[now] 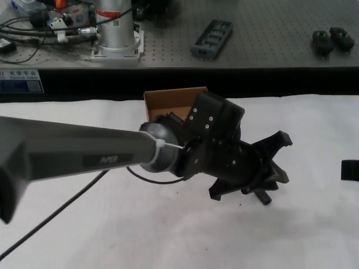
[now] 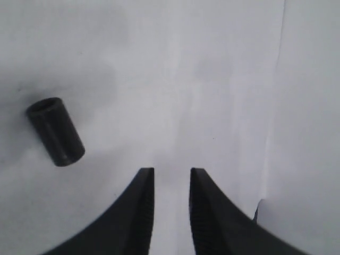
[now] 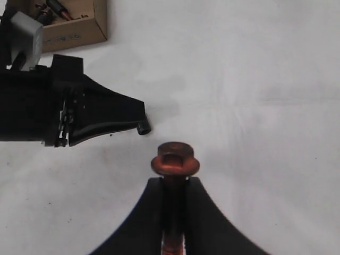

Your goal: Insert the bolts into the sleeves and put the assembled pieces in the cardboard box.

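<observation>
Copper bolt (image 3: 174,162) gripped in right jaws, left jaws open, black sleeve (image 2: 55,131) nearby, untouched

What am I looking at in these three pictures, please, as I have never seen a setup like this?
This is a robot with two arms, each ending in a two-fingered gripper. One picture looks down over the bench from behind the arms; the other two come from cameras on the wrists. On the white cloth lie a black sleeve and a cardboard box. The left gripper hangs open near the sleeve. The right gripper is shut on a copper-coloured bolt.
</observation>
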`<state>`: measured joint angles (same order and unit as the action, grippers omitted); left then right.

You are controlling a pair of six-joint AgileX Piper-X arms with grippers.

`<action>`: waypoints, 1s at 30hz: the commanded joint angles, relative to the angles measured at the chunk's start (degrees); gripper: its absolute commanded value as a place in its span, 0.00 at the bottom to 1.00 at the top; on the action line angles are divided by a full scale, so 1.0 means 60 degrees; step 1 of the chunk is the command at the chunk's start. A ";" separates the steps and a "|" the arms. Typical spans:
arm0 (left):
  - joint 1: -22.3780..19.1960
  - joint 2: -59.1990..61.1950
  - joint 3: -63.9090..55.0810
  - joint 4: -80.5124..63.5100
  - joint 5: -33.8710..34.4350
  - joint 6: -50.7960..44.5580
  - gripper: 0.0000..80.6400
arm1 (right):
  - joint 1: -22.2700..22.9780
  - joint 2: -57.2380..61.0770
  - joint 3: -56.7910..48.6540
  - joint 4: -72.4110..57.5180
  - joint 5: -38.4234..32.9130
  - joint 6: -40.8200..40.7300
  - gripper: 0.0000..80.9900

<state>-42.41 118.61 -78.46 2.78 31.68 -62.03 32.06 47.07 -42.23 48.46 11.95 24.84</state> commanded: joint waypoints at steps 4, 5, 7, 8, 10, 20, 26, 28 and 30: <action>-0.0053 0.0626 -0.0616 0.0323 0.0173 0.0069 0.22 | -0.0048 -0.0208 -0.0137 0.0053 -0.0094 -0.0078 0.05; -0.0053 0.0692 -0.0679 0.0323 0.0137 0.0069 0.22 | -0.0048 -0.0235 -0.0137 0.0053 -0.0094 -0.0078 0.05; -0.0053 0.0839 -0.0760 0.0323 0.0129 0.0069 0.22 | -0.0048 -0.0241 -0.0137 0.0080 -0.0094 -0.0078 0.05; -0.0029 0.0899 -0.0813 0.0323 0.0159 0.0069 0.22 | -0.0048 -0.0241 -0.0137 0.0090 -0.0114 -0.0078 0.05; -0.0028 0.1000 -0.0836 0.0323 0.0157 0.0044 0.22 | -0.0048 -0.0241 -0.0137 0.0098 -0.0233 -0.0078 0.05; -0.0008 0.1110 -0.0935 0.0228 -0.0173 0.0192 0.22 | -0.0048 -0.0241 -0.0137 0.0156 -0.0308 -0.0078 0.05; 0.0056 0.1326 -0.1403 0.0233 -0.0310 0.0262 0.22 | -0.0048 -0.0241 -0.0137 0.0156 -0.0435 -0.0078 0.05; 0.0062 0.1453 -0.1612 0.0233 -0.0197 0.0149 0.22 | -0.0048 -0.0241 -0.0137 0.0156 -0.0440 -0.0078 0.05; 0.0074 0.1545 -0.1730 0.0264 -0.0151 0.0006 0.22 | -0.0048 -0.0241 -0.0137 0.0156 -0.0440 -0.0078 0.05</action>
<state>-42.23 126.96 -87.08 4.53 30.58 -61.44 32.06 46.20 -42.23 49.48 9.89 24.84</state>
